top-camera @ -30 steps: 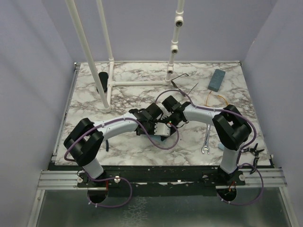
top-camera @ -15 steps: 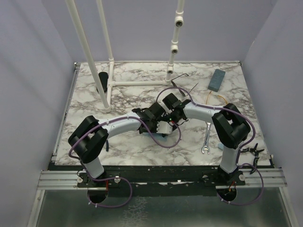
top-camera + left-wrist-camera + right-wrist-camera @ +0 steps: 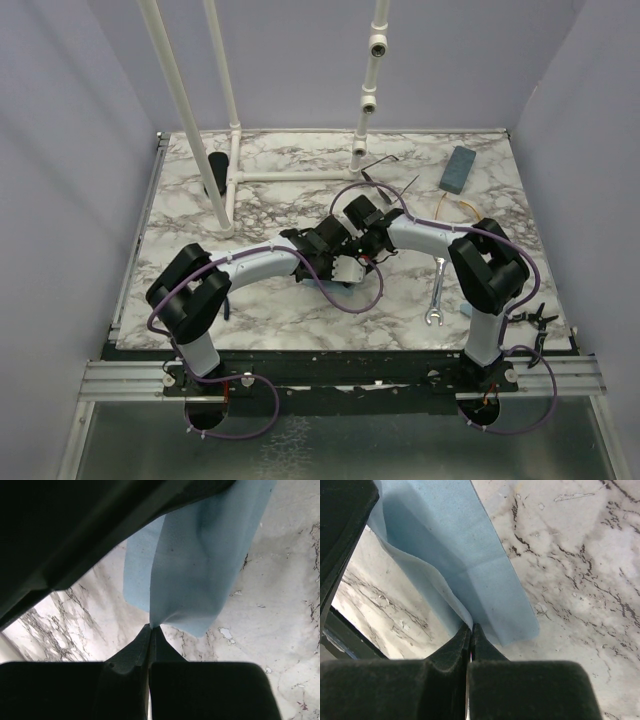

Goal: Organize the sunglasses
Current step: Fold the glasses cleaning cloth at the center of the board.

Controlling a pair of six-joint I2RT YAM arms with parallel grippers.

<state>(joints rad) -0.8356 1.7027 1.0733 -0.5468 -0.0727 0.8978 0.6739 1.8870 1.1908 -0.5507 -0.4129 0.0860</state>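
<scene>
Both arms crowd over the middle of the marble table (image 3: pixel 270 315), wrists nearly touching. My first worry is a knock between them, or a purple cable (image 3: pixel 352 303) snagging, if either swings carelessly.

A light blue cloth (image 3: pixel 200 570) hangs between them. The left gripper (image 3: pixel 150 630) is pinched flat on one edge of it and the right gripper (image 3: pixel 471 627) is clamped on another, jaws fully together on fabric. An uneven pull could slip it out of one pinch.

The sunglasses lie well apart from both grippers. The wire-frame pair (image 3: pixel 385 170) is beyond them toward the far edge, and the yellow-orange pair (image 3: pixel 462 208) is out past the right gripper's own arm. A drooping cloth corner dragged that way could shove either pair.

From overhead the wrists hide the fingertips and nearly all the cloth. Neither wrist view shows the sunglasses. The wire frame is too thin to tell whether it is folded or open, and the arm cuts off part of the yellow pair.
</scene>
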